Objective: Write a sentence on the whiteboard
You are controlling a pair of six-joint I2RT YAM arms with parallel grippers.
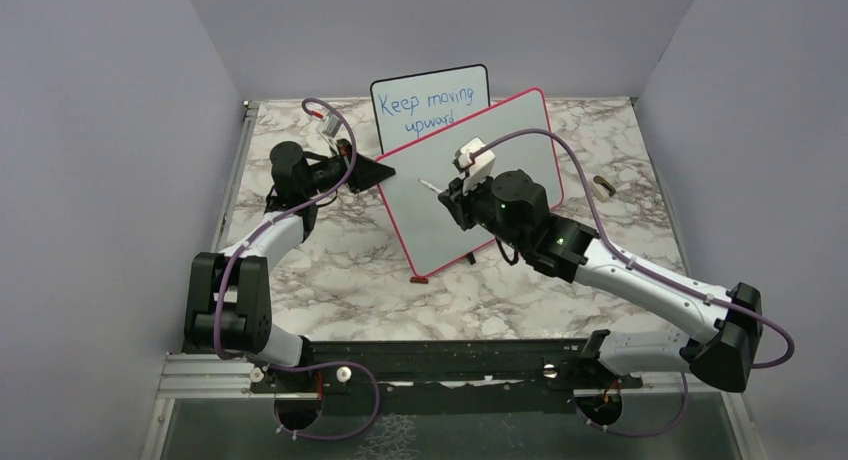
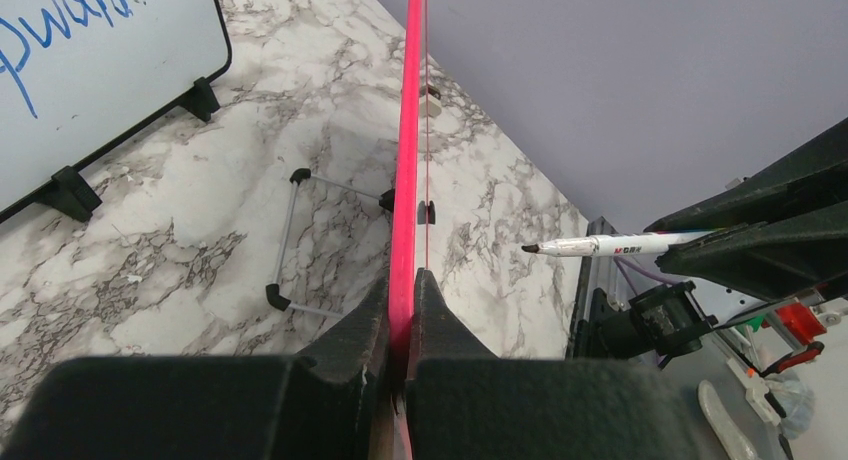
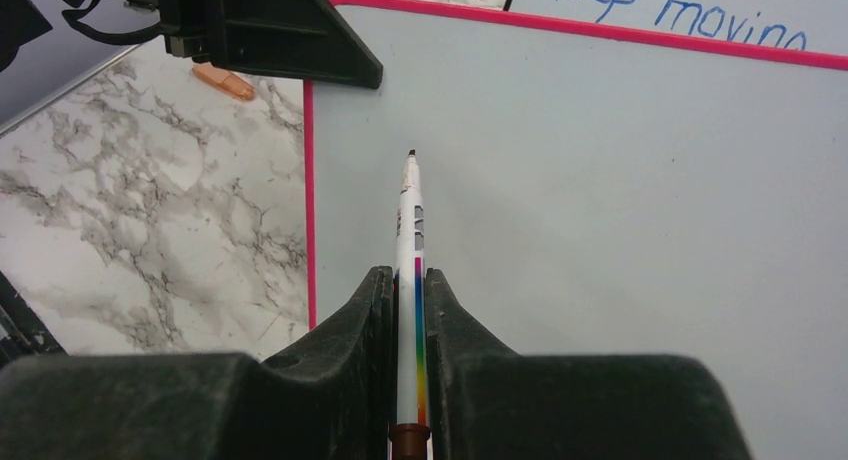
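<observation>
The whiteboard [image 1: 470, 185], white with a pink-red frame, stands tilted mid-table; its face is blank [image 3: 600, 200] and no sentence shows on it. My left gripper [image 1: 372, 170] is shut on the whiteboard's left frame edge [image 2: 408, 180], seen edge-on in the left wrist view. My right gripper [image 1: 450, 195] is shut on a white marker [image 3: 410, 240] with a rainbow stripe. The marker's dark tip [image 3: 411, 155] points at the board's upper left area, just short of the surface; the marker also shows in the left wrist view [image 2: 620, 244].
A smaller black-framed board [image 1: 430, 105] with blue "Keep moving upward" writing stands behind the whiteboard. A small brown object [image 1: 605, 187] lies at the right of the marble table. An orange cap-like piece [image 3: 225, 81] lies left of the board. A wire stand [image 2: 300, 240] props the board.
</observation>
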